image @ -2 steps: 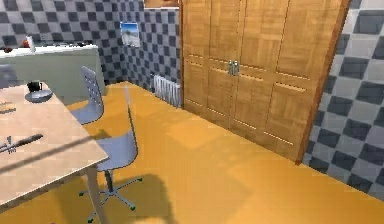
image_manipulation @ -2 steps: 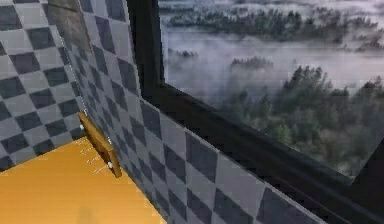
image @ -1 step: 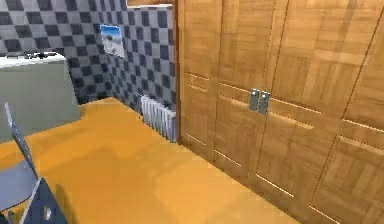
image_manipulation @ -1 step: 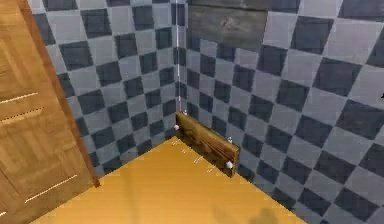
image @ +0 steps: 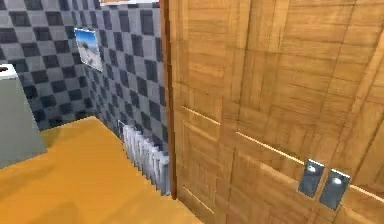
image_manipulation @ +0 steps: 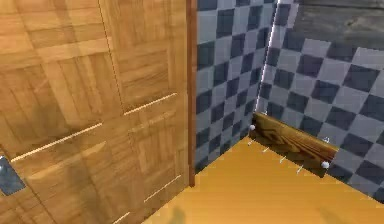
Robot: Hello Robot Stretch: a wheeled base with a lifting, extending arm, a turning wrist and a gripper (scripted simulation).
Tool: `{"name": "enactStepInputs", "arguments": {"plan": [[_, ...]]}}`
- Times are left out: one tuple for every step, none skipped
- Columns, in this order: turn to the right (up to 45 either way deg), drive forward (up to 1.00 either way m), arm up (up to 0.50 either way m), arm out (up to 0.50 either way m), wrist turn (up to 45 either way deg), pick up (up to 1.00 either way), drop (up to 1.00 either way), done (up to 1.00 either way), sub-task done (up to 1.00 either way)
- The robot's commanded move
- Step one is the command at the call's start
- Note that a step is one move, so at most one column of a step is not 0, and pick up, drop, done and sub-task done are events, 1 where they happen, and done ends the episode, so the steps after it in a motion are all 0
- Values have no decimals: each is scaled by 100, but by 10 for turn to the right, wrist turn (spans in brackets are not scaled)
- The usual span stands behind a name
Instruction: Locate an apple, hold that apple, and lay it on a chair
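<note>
Searching for an apple, the Stretch robot stands hard up against a panelled wooden door (image: 270,110) with two metal handle plates (image: 323,184), in a corner of checkered wall (image: 55,70). A white radiator (image: 146,155) stands beside the door frame, below a framed picture (image: 88,48). Out on the arm's reaching side, a low wooden board (image_manipulation: 295,143) runs along the wall above orange floor (image_manipulation: 270,190). How the gripper's fingers stand cannot be told, nor where the apple lies. The locating step appears to be in hand, and the next move likely calls for turning the base toward open floor.
</note>
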Motion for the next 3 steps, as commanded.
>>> {"name": "enactStepInputs", "arguments": {"plan": [[-450, 0, 0, 0, 0, 0, 0, 0, 0], [-60, 0, 0, 0, 0, 0, 0, 0, 0], [0, 5, 0, 0, 0, 0, 0, 0, 0]]}}
